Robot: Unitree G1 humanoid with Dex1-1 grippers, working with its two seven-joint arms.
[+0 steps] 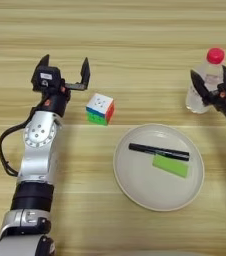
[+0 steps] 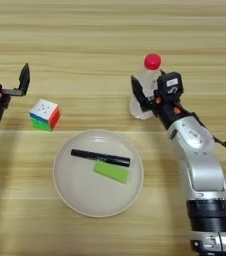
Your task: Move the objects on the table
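Note:
The puzzle cube (image 1: 100,108) rests on the table (image 1: 135,30), white face up, with green and red sides showing. My left gripper (image 1: 66,65) is open just up and left of the cube, not touching it. At the right is the clear bottle (image 1: 208,70) with its red cap (image 2: 152,61), upright. My right gripper (image 2: 150,87) is at the bottle's mid-height, one black finger (image 2: 139,94) crossing its left side and the other on its right. Whether the fingers touch the bottle is unclear.
A round off-white plate (image 1: 135,185) sits in front of the cube and bottle, holding a black pen (image 1: 159,151) and a flat green block (image 1: 170,165). My left arm's cable (image 1: 2,150) loops out near the left edge.

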